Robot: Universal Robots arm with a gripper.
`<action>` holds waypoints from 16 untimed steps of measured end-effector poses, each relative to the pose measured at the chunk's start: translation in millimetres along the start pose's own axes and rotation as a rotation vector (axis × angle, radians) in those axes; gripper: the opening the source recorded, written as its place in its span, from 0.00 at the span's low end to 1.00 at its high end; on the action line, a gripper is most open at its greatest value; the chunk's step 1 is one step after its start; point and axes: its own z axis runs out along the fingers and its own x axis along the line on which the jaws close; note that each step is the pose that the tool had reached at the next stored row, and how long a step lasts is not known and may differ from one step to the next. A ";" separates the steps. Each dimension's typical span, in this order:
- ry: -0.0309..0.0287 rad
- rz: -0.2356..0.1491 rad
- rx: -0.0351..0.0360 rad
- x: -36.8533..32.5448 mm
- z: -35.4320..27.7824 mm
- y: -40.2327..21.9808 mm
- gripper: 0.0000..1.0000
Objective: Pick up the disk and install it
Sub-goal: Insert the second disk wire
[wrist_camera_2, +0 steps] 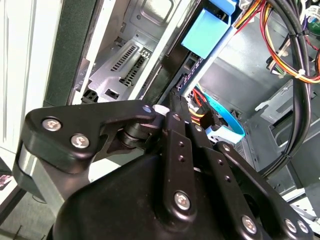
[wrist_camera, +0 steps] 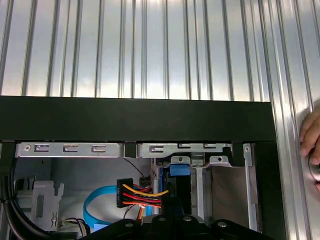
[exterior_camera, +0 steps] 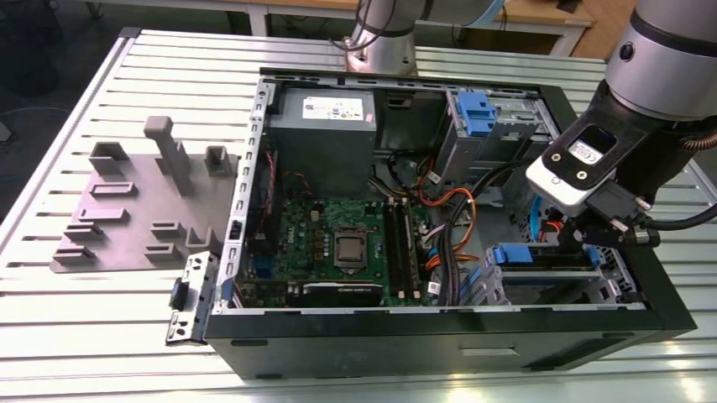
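Open computer case (exterior_camera: 448,336) lies on its side on the slatted metal worktop (exterior_camera: 90,319), side panel off so the interior is reachable from above. Motherboard (exterior_camera: 336,243) faces up in the middle; grey power supply box (exterior_camera: 321,126) sits at the far end.

The arm's gripper (exterior_camera: 588,231) is lowered into the case's near corner on the exterior view's right, right over the drive bay (exterior_camera: 549,269). A blue-framed part (exterior_camera: 526,254) sits in that bay just below the wrist; this looks like the disk's carrier edge, so the disk appears to be in or entering the bay slot, edge-on. Can't confirm label or silver face from here.

In the second wrist view the gripper (wrist_camera_2: 175,107) narrows to a point against a dark edge-on slab beside a blue tab (wrist_camera_2: 207,32) — jaws look drawn together, probably pinching the disk's thin edge to steer it along the bay rails, but contact is not clear, so I cannot tell for sure.

First wrist view: blue piece (wrist_camera: 180,169) stands in the metal cage under the case rim, with power cable bundle (wrist_camera: 145,195) just beside it. A person's hand (wrist_camera: 311,145) rests on the worktop outside the case.

Grey fixture plate (exterior_camera: 134,210) lies right beside the case on the exterior view's left, unused.
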 end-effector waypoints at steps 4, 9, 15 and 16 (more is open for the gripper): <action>0.0009 0.000 0.0065 0.0 -0.2 0.1 0.11; 0.0021 -0.002 0.0300 -0.2 -2.1 0.4 0.11; 0.0022 -0.003 0.0383 -1.5 -16.1 2.7 0.11; 0.0022 -0.003 0.0393 -1.7 -18.9 3.2 0.11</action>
